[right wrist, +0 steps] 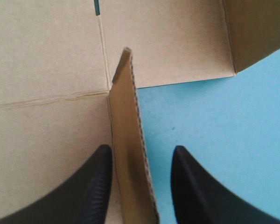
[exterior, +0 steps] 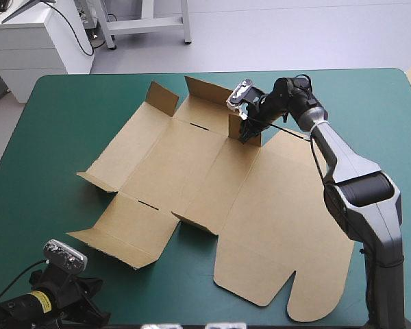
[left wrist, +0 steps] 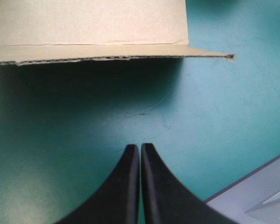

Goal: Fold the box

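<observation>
The table (exterior: pixel 68 116) with its teal-green cover carries the box (exterior: pixel 192 178), a brown cut sheet that lies open and mostly flat across the middle. Its broad rounded lid panel spreads toward the near right. The box's far-left flaps stand up, and smaller flaps along its left side and near its centre are lifted a little.

The right arm reaches over the lid panel to the box's far side. There the right gripper (right wrist: pixel 141 149) points down at a small upright flap (right wrist: pixel 126 140). Its black fingers are spread, one on each side of that flap. The finger on the sheet side is close against the board, and the other stands off it over bare cover, so the flap is straddled rather than pinched.

The left gripper (left wrist: pixel 140 147) sits low off the box's near-left corner, well apart from the right gripper. Its fingers are pressed together into one point, with nothing between them. Just ahead of it, the box's nearest panel edge is raised slightly off the cover and casts a shadow beneath.
</observation>
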